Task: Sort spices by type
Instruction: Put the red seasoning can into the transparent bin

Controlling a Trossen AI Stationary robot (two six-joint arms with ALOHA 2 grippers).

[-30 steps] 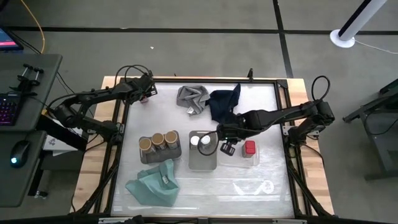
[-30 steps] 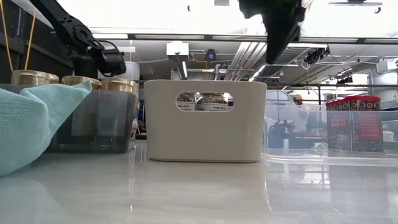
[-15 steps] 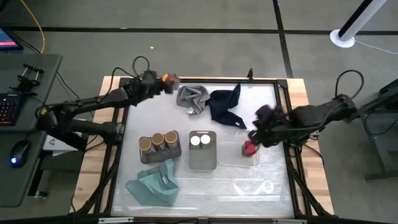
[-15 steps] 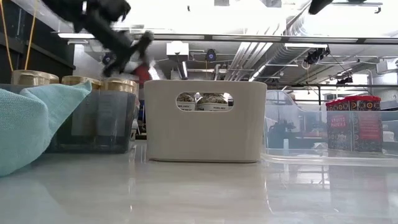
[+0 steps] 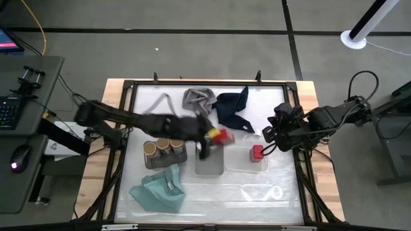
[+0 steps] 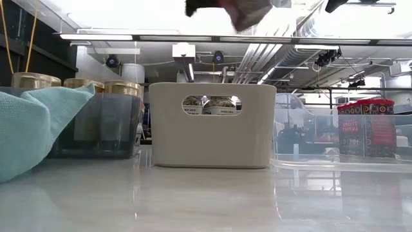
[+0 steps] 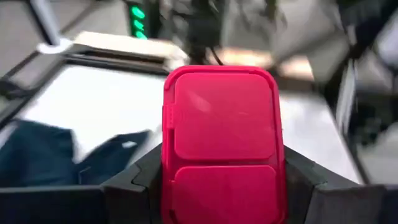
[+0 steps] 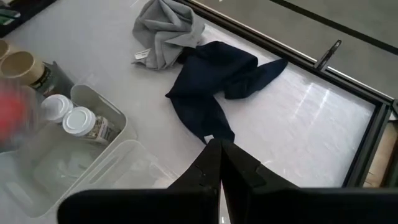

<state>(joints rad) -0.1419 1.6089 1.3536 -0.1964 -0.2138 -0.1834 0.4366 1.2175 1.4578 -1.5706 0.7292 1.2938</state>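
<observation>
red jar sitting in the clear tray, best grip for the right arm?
Take the red jar by its two flat side walls, just under the lid, coming straight down from above. It stands upright and squarish in the clear tray, whose walls likely block a side approach. The right gripper is shut, so it must open first.

The left arm reached in from the table's left edge across toward the middle, its left gripper (image 5: 217, 135) hanging above the table surface with the fingers (image 7: 140, 180) clamped on either side of a red squarish jar (image 7: 222, 140). The right arm sat folded at the table's right edge. Its right gripper (image 8: 221, 151) pointed inward over the table, raised off the surface, with both fingers pressed together and nothing between them.
</observation>
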